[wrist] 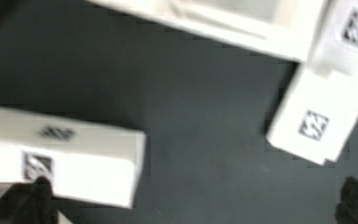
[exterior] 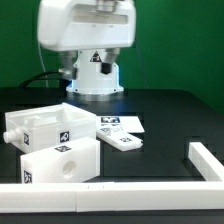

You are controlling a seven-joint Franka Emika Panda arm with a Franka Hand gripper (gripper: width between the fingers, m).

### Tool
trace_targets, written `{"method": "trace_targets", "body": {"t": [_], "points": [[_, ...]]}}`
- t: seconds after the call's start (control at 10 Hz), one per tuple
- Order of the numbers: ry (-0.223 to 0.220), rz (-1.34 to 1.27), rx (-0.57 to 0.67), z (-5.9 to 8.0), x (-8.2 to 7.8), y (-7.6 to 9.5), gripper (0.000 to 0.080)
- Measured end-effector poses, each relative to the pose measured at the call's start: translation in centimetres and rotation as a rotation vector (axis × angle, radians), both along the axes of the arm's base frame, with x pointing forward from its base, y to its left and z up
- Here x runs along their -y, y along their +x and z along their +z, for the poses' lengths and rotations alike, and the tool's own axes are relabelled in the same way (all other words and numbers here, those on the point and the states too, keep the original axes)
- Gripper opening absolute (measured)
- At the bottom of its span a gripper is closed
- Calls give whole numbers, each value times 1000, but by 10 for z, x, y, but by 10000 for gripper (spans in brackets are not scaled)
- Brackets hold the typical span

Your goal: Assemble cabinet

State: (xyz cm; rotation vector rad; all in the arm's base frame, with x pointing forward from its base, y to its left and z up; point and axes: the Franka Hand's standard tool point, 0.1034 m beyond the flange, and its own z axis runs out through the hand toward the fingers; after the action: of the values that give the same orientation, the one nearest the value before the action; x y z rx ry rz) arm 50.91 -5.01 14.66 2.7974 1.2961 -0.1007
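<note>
Jaws spread wide and empty, the gripper [wrist: 194,200] hovers above the back of the table, well away from the white cabinet block [wrist: 60,150], and should probably centre over it squarely before closing.

No word, brand or number can be read anywhere. The only signs are a black triangle mark [exterior: 97,60] on the front of the white robot base [exterior: 98,82] at the far edge of the table [exterior: 170,120], and square black-and-white marker tags: two on the open cabinet box [exterior: 45,118], one on top and one on the front of the cabinet block [exterior: 62,166] by the near edge, and several on the flat white boards [exterior: 120,131] mid-table. The wrist view shows such tags blurred
</note>
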Motion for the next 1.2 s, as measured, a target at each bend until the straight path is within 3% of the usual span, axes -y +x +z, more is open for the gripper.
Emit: {"method": "trace_targets", "body": {"t": [0.1, 0.4, 0.7, 0.8, 1.2], "points": [[-5, -6, -21, 10, 4, 12, 796], [-4, 6, -16, 9, 4, 15, 796], [33, 445, -7, -5, 55, 3, 796], [52, 445, 5, -11, 61, -2, 796], [65, 459, -1, -15, 64, -6, 796]]}}
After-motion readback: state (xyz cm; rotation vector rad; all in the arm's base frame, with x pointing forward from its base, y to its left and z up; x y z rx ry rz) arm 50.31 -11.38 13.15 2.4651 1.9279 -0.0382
